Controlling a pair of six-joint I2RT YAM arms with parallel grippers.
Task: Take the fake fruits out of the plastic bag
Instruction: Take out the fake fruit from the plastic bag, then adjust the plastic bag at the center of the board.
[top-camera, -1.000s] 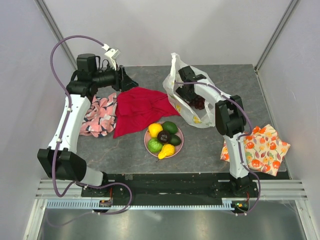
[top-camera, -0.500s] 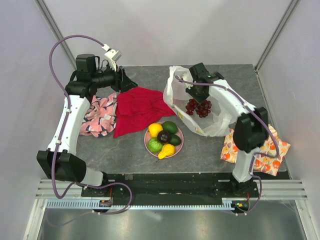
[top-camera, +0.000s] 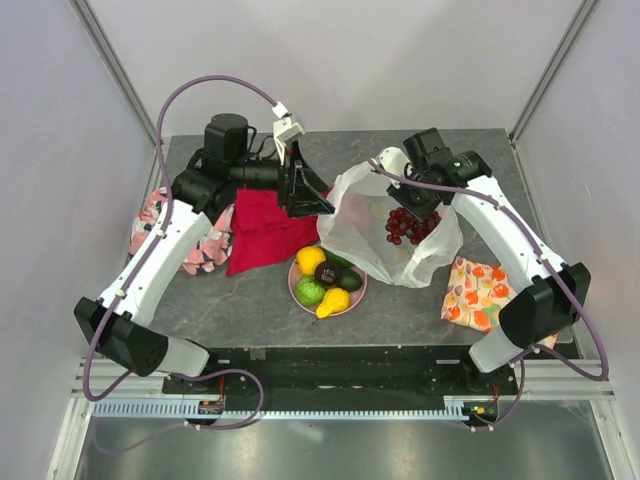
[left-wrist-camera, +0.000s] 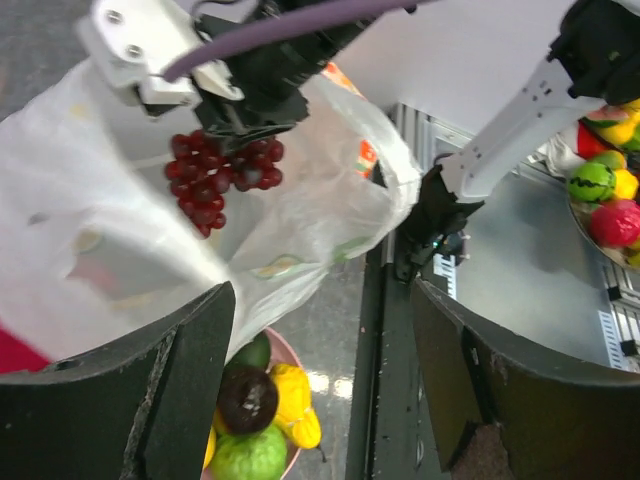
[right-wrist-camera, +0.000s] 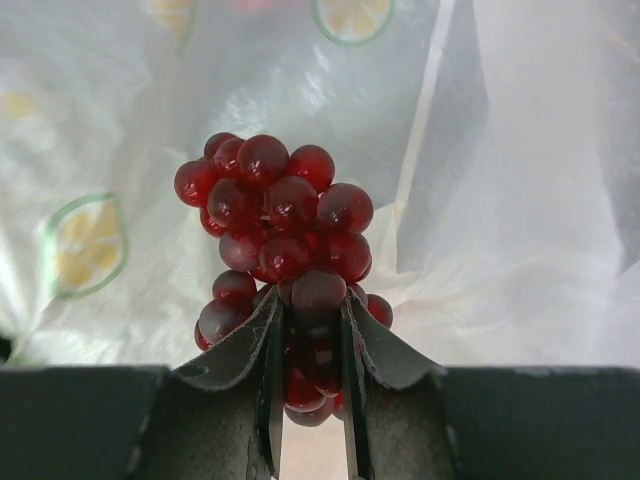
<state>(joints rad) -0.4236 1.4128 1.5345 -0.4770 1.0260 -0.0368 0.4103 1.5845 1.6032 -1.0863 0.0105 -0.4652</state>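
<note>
My right gripper (top-camera: 413, 207) is shut on the dark red grape bunch (top-camera: 406, 226) and holds it over the open mouth of the white plastic bag (top-camera: 365, 235). In the right wrist view the grapes (right-wrist-camera: 280, 220) are pinched between my fingers (right-wrist-camera: 310, 340), with the bag (right-wrist-camera: 520, 150) behind them. My left gripper (top-camera: 311, 199) is open and empty at the bag's left edge, above the pink plate (top-camera: 359, 290). The plate holds a yellow citrus (top-camera: 311, 260), a lime (top-camera: 309, 291), a pear (top-camera: 333, 302) and dark avocados (top-camera: 328, 273). The left wrist view shows the bag (left-wrist-camera: 100, 230), the grapes (left-wrist-camera: 220, 180) and the plated fruit (left-wrist-camera: 250, 420).
A red cloth (top-camera: 262, 225) lies left of the plate, under my left arm. A pink floral cloth (top-camera: 165, 235) lies at the far left. An orange fruit-printed cloth (top-camera: 483, 295) lies right of the bag. Walls close in the table's back and sides.
My left gripper has swung right from the back left to the bag's edge. My right gripper has lifted the grapes up and to the right, and the bag has shifted and spread.
</note>
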